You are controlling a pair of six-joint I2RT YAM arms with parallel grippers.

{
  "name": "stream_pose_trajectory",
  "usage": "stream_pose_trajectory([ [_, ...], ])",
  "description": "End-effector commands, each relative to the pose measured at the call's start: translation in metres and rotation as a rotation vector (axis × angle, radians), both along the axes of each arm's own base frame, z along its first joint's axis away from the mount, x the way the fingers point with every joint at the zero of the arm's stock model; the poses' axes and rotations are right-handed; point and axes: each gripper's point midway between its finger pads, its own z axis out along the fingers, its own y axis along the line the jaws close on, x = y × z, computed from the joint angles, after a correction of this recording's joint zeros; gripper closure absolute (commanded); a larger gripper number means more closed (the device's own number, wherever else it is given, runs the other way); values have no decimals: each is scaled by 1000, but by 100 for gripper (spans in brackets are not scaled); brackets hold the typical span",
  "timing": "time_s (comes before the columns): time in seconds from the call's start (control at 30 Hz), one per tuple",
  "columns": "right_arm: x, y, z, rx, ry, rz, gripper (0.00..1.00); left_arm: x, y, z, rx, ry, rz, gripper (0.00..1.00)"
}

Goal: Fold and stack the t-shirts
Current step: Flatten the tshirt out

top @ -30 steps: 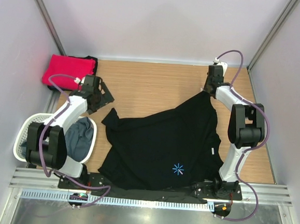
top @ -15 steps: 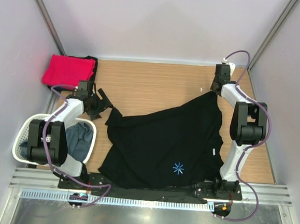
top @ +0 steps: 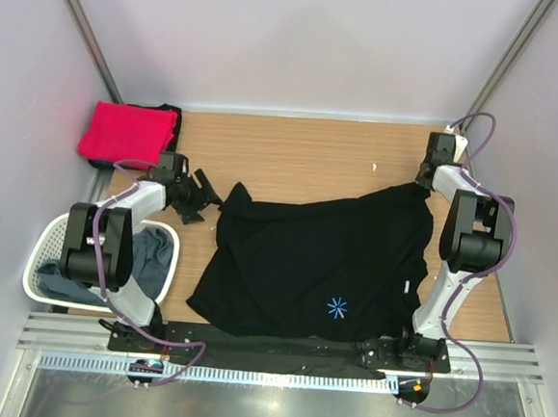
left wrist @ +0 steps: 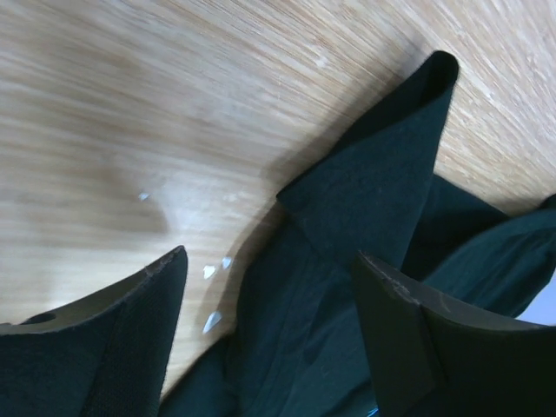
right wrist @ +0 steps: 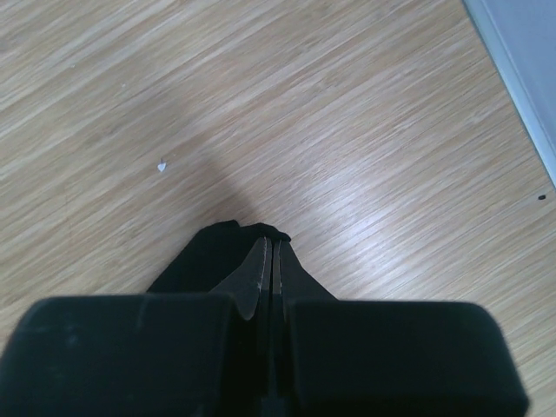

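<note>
A large black t-shirt [top: 324, 255] with a light-blue starburst [top: 337, 308] lies spread on the wooden table. My right gripper [top: 422, 184] is shut on its far right corner [right wrist: 217, 252], and the closed fingertips [right wrist: 271, 248] pinch the cloth just above the wood. My left gripper [top: 207, 195] stands open at the shirt's far left corner, with the black cloth [left wrist: 365, 182] lying between its two pads [left wrist: 130, 339]. A folded red t-shirt [top: 125, 132] rests at the back left. A grey-blue t-shirt [top: 150, 256] sits in the basket.
A white lattice basket [top: 49, 244] stands at the left edge beside the left arm. Some black cloth [top: 173, 113] shows under the red t-shirt. Small white flecks [left wrist: 213, 274] lie on the wood near my left fingers. Walls close in on both sides.
My right gripper has drawn the black t-shirt's corner rightward, stretching and shifting the shirt. My left gripper moved right onto the shirt's left corner, and its jaws narrowed a little.
</note>
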Motion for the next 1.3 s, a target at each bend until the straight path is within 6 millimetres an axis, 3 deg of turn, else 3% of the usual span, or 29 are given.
stream_pose_trajectory([
  [0.0,8,8,34,11,-105,6,99,24,-16,4,-73,-57,-6,25],
  [0.2,5,7,31,3,-87,5,99,37,-22,-5,-95,-69,16,33],
  [0.37,8,9,28,16,-81,12,99,40,-39,-15,-103,-68,27,40],
  [0.53,5,7,28,4,-72,8,99,42,-25,-26,-30,-57,117,49],
  [0.77,4,7,26,6,-63,7,99,47,-21,-30,-15,-66,151,62],
  [0.87,5,8,28,10,-67,10,99,47,-20,-29,-16,-69,154,79],
  [0.9,6,8,28,14,-70,11,99,48,-21,-28,-16,-74,153,89],
  [0.97,7,9,30,18,-73,11,99,51,-19,-24,-5,-90,157,100],
  [1.1,8,9,40,15,-92,11,99,55,-8,-11,50,-88,193,100],
  [1.17,14,10,54,18,-115,21,99,65,-8,18,49,-150,185,100],
  [1.27,26,17,95,36,-204,62,99,72,-5,56,55,-216,192,100],
])
